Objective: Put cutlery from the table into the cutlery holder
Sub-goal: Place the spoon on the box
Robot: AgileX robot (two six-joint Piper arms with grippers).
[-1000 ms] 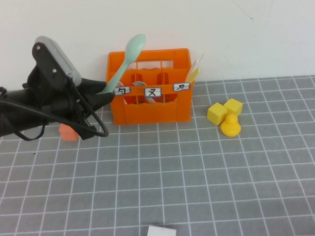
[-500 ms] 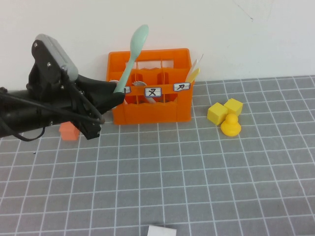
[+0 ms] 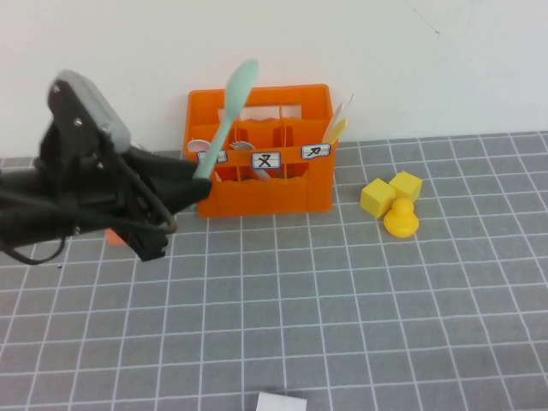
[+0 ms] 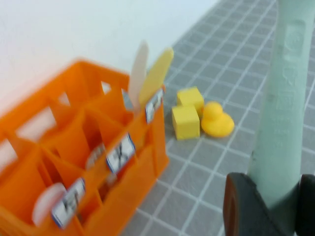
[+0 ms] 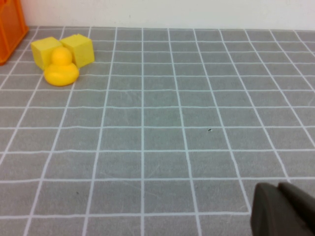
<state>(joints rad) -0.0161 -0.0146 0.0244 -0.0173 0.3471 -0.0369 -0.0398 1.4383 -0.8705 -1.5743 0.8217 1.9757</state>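
My left gripper (image 3: pixel 197 181) is shut on the handle of the mint-green spoon (image 3: pixel 229 111). It holds the spoon nearly upright, bowl up, in front of the left end of the orange cutlery holder (image 3: pixel 265 184). In the left wrist view the spoon (image 4: pixel 285 113) stands between the fingers of the left gripper (image 4: pixel 273 209), with the holder (image 4: pixel 138 167) off to one side. A pale pink spoon (image 4: pixel 47 209) sits in the holder's end compartment. The grey-blue fork cannot be made out for sure. My right gripper (image 5: pixel 288 211) hovers low over bare table (image 5: pixel 162 123), shut and empty.
Pale yellow-white sticks (image 3: pixel 336 124) stand in the holder's right compartment. Two yellow cubes (image 3: pixel 390 190) and a yellow duck (image 3: pixel 400 218) sit right of the holder. A small orange cube (image 3: pixel 113 237) is mostly hidden behind my left arm. A white object (image 3: pixel 281 401) lies at the front edge.
My left arm has moved slightly to the right and toward the camera. The mint-green spoon has swung from a slant to nearly upright and stays in the gripper.
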